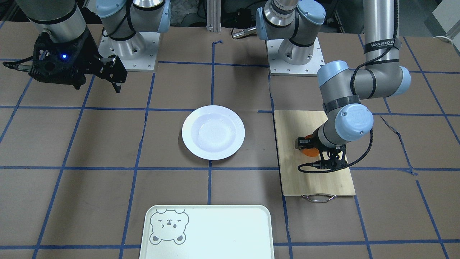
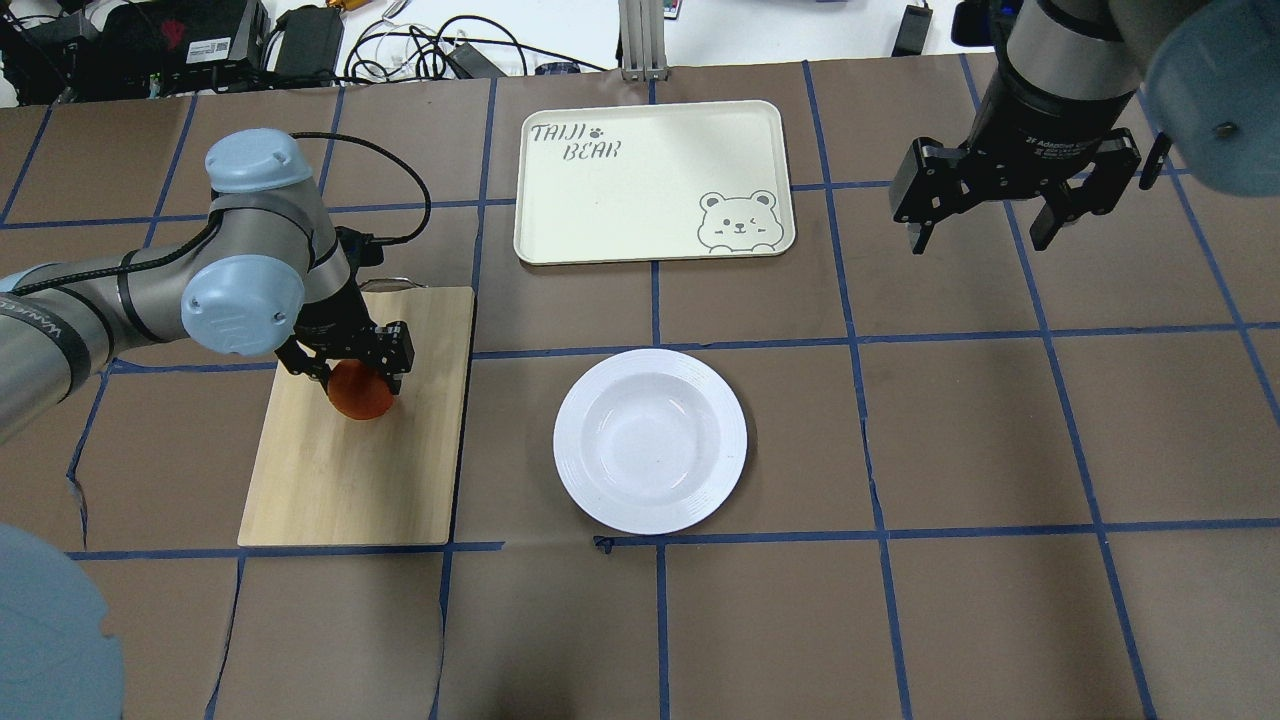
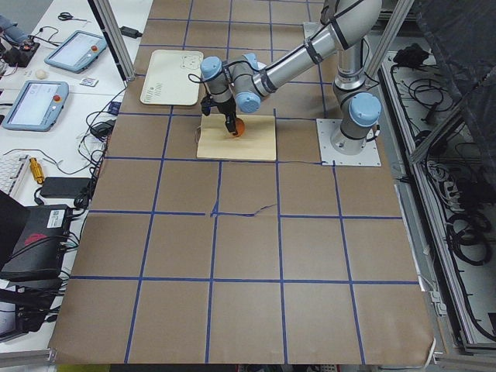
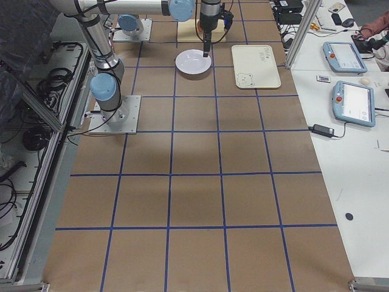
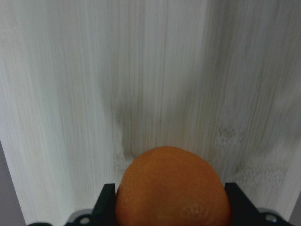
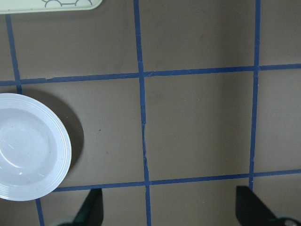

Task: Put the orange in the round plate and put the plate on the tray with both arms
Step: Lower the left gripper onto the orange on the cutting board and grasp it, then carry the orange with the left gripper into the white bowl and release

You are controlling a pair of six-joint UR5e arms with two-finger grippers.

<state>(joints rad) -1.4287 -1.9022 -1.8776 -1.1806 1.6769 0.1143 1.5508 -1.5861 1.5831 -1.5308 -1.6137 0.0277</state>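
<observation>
- Toward the left edge of the table (image 2: 950, 420) we see a wooden cutting board (image 2: 340, 480) lying flat, with its metal handle (image 1: 318, 198) on the end away from the robot.
- Over the far half of that board the left arm (image 2: 150, 290) bends down, and the left gripper (image 2: 362, 385) points straight at the wood.
- Its fingers (image 5: 104, 207) are closing on the two sides of the orange (image 2: 360, 398). We cannot tell whether the fruit rests on the board or hangs just off it.
- Near the middle of the table sits the plate (image 2: 650, 455), flat on the brown paper and apart from the board's right edge.
- At the middle of the far edge lies the tray (image 2: 650, 180), apart from the plate. Its drawn bear face (image 2: 737, 221) is in the corner nearest the plate and towards the right.
- Toward the far right corner the right gripper (image 2: 978, 240) hangs above the table, fingers spread wide with only bare paper and blue tape lines (image 6: 141, 122) below. We see the plate at the left edge of its wrist view.
</observation>
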